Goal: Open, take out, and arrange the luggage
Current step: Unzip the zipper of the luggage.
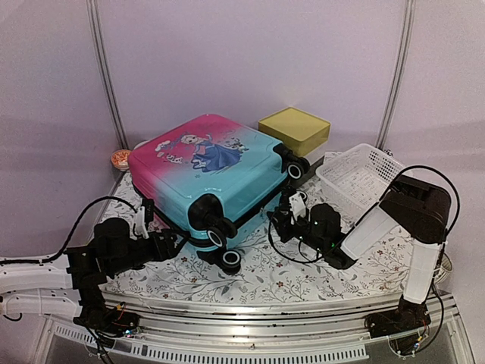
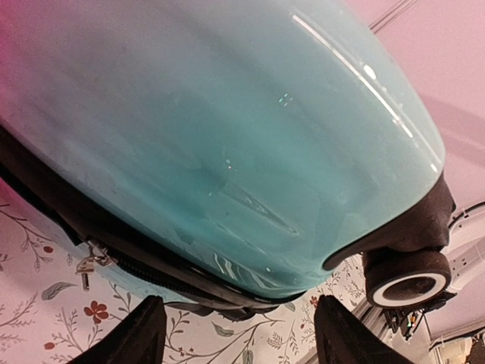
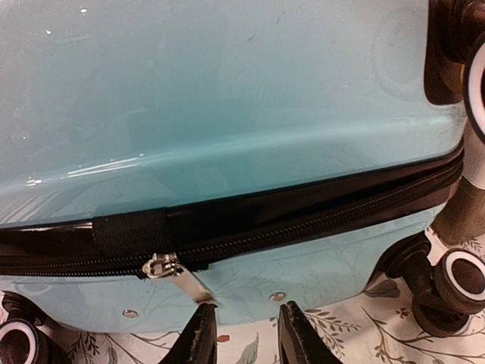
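On the flowered cloth [image 1: 303, 273] the suitcase [image 1: 220, 178] lies flat with its printed side up, both shells closed together and its black wheels [image 1: 220, 235] pointing toward the arms. The left gripper [image 2: 242, 337] sits low at the suitcase's near left corner. Its fingers [image 2: 140, 334] are spread wide with nothing between them, aimed at the turquoise shell near the zip band, and a small metal zip pull [image 2: 85, 265] hangs off to one side. The right gripper [image 3: 248, 341] is at the suitcase's right side, facing the black zip band [image 3: 318, 216]. Its fingers [image 3: 201, 337] stand a little apart and grip nothing, and the metal tab [image 3: 189, 282] of the zip slider [image 3: 161, 267] ends right at one fingertip. A yellow box [image 1: 294, 129] stands behind the suitcase's far right corner. A white basket [image 1: 360, 178] lies just to the suitcase's right.
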